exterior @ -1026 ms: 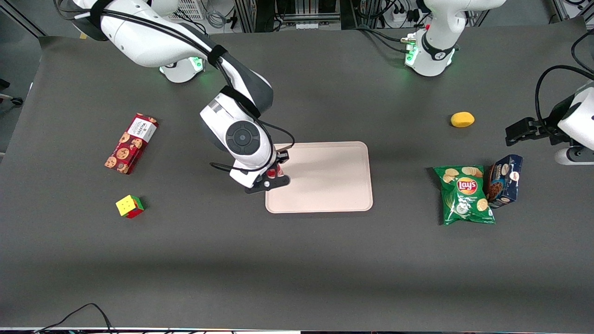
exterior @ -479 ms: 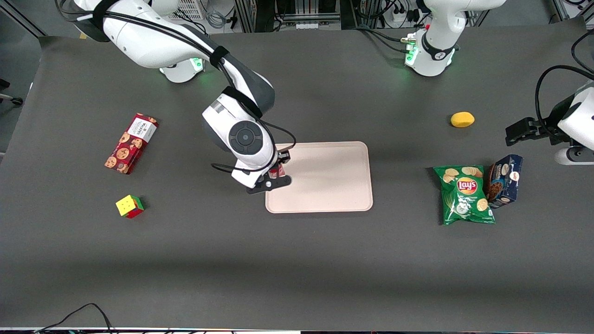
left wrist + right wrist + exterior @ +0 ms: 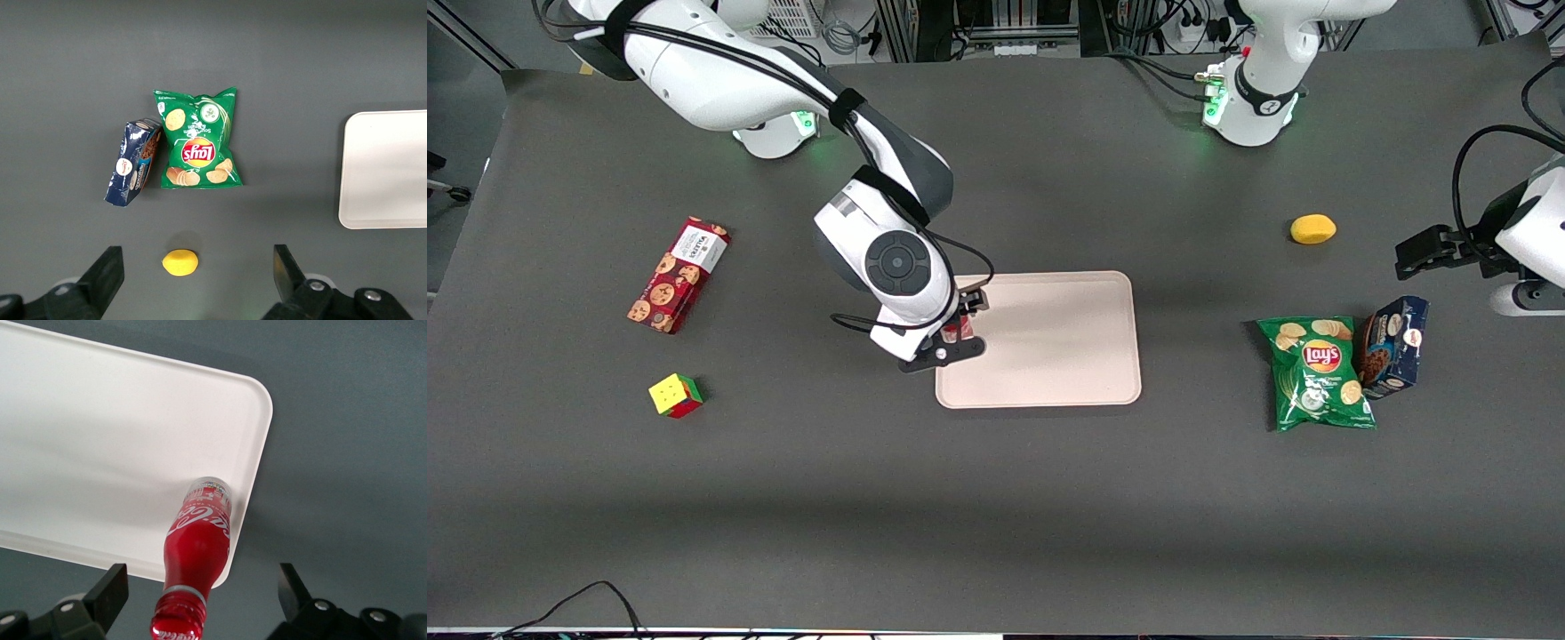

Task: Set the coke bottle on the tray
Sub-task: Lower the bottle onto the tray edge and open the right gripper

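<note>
The coke bottle (image 3: 199, 540), small and red with a red cap and white lettering, stands on the pinkish-beige tray (image 3: 100, 420), close to a rounded corner. My right gripper (image 3: 200, 580) is directly above it, open, with one finger (image 3: 110, 587) on each side of the bottle's neck and a gap on both sides. In the front view the gripper (image 3: 960, 322) hangs over the tray's (image 3: 1049, 338) edge toward the working arm's end. Only a bit of the bottle (image 3: 963, 332) shows under the wrist.
A red cookie box (image 3: 679, 275) and a colour cube (image 3: 675, 395) lie toward the working arm's end. A green chips bag (image 3: 1319, 373), a blue box (image 3: 1394, 346) and a yellow lemon (image 3: 1312, 229) lie toward the parked arm's end.
My gripper and the bottle have shifted slightly inward over the tray's edge. Since half a second ago almost nothing has moved.
</note>
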Available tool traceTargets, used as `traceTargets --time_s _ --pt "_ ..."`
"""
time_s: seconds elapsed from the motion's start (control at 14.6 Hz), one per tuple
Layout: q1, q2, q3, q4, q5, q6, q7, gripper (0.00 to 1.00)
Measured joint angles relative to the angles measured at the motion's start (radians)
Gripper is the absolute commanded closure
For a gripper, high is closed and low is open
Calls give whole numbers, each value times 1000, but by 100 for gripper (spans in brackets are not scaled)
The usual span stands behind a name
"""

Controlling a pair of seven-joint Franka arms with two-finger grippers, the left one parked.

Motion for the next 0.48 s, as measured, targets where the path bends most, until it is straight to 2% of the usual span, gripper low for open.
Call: traceTargets --time_s 0.48 --pt "-30 -53 -4 41 0 -3 -1 0"
